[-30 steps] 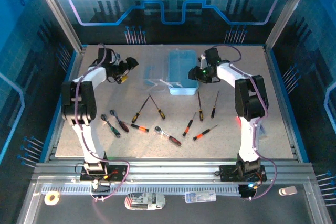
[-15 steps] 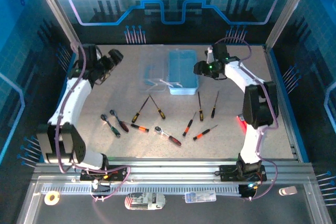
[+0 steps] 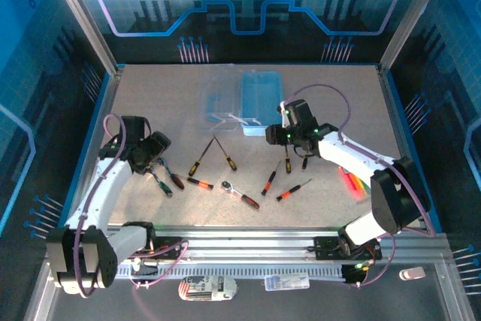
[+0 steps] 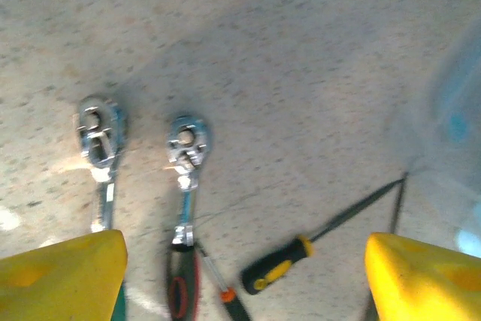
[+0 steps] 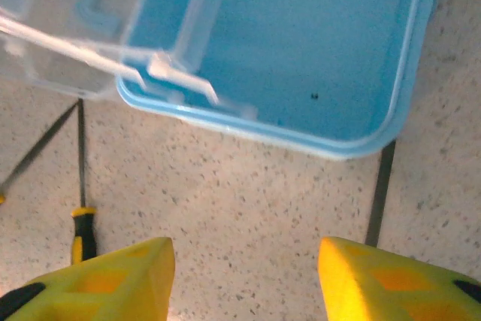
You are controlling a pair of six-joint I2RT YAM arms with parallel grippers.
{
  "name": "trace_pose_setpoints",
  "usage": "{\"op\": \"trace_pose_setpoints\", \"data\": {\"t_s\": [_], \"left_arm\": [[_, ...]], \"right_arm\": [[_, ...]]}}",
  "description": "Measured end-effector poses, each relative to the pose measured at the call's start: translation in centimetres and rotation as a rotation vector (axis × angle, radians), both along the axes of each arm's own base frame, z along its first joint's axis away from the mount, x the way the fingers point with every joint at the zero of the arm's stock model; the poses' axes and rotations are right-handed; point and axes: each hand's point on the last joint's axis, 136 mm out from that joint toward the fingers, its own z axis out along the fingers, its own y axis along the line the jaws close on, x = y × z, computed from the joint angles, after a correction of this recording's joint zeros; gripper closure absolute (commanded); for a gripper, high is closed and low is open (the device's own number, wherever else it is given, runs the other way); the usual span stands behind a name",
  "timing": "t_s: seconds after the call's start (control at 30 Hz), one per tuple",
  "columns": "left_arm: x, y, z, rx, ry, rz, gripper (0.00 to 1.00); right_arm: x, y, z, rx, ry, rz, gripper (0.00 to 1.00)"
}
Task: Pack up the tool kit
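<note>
Tool-kit box [image 5: 301, 43], translucent blue plastic, rests on speckled tabletop [image 5: 248, 208].

Speckled beige-grey surface [image 3: 338, 88]; the box [image 3: 261, 103] is translucent pale blue, its lid [image 3: 220, 104] clear. The screwdrivers [image 3: 198, 159] have black handles banded yellow, orange or red. The ratchet wrench [image 4: 186, 144] gleams chrome. The left gripper [image 4: 244, 268] and right gripper [image 5: 244, 276] have bright yellow fingers [image 5: 376, 276]

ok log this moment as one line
screwdrivers: loose on table | box: open, empty | left gripper: jaws open above two ratchet wrenches | right gripper: jaws open at box's near edge
</note>
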Motion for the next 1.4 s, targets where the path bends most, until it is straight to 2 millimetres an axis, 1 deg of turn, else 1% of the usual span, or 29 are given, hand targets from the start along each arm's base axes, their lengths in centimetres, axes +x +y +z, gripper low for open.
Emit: {"op": "trace_pose_setpoints", "data": {"t_s": [0.07, 0.1, 0.2, 0.3, 0.33, 0.43, 0.53, 0.7, 0.83, 0.93, 1.0, 1.07, 1.13, 1.23, 1.4], "left_arm": [[-1.3, 0.2, -1.7, 0.011, 0.055, 0.018, 0.23], [-1.9, 0.2, -2.4, 0.016, 0.08, 0.023, 0.24], [-3.6, 0.2, -4.4, 0.026, 0.142, 0.037, 0.3], [-4.7, 0.0, -6.0, 0.029, 0.18, 0.04, 0.35], [-5.1, 0.0, -6.5, 0.035, 0.192, 0.042, 0.39], [-5.6, 0.3, -7.5, 0.05, 0.217, 0.058, 0.48], [-5.2, 0.9, -8.3, 0.08, 0.239, 0.07, 0.54], [-4.2, 1.4, -9.1, 0.098, 0.244, 0.07, 0.61], [-2.6, 2.1, -8.9, 0.106, 0.224, 0.069, 0.62], [-1.4, 2.6, -8.5, 0.111, 0.198, 0.074, 0.66], [-1.0, 2.9, -8.5, 0.115, 0.189, 0.074, 0.71], [-1.1, 3.2, -8.7, 0.115, 0.199, 0.078, 0.72], [-1.1, 3.3, -8.9, 0.112, 0.205, 0.084, 0.71], [-1.1, 3.3, -8.9, 0.109, 0.204, 0.083, 0.63], [-1.1, 3.2, -8.9, 0.104, 0.204, 0.083, 0.57]], "right_arm": [[-0.5, -0.1, -1.0, 0.008, 0.017, -0.002, 0.55], [-0.7, 0.0, -1.2, 0.014, 0.02, 0.0, 0.57], [-0.8, 0.9, -1.0, 0.035, 0.008, 0.022, 0.6], [-0.9, 1.9, -0.6, 0.05, -0.023, 0.048, 0.63], [-1.1, 2.1, -0.7, 0.052, -0.029, 0.054, 0.63], [-1.5, 2.1, -1.3, 0.055, -0.026, 0.057, 0.64], [-1.7, 2.0, -1.7, 0.055, -0.02, 0.054, 0.64], [-1.5, 2.2, -1.4, 0.062, -0.033, 0.055, 0.64], [-1.4, 2.3, -1.3, 0.066, -0.04, 0.056, 0.64], [-1.5, 2.5, -1.2, 0.067, -0.041, 0.061, 0.64], [-1.6, 2.6, -1.2, 0.067, -0.041, 0.066, 0.64], [-1.7, 2.7, -1.2, 0.067, -0.043, 0.069, 0.64], [-1.7, 2.7, -1.0, 0.068, -0.048, 0.067, 0.64], [-1.6, 2.6, -0.9, 0.067, -0.054, 0.064, 0.64], [-1.6, 2.6, -0.9, 0.065, -0.055, 0.061, 0.63]]}}
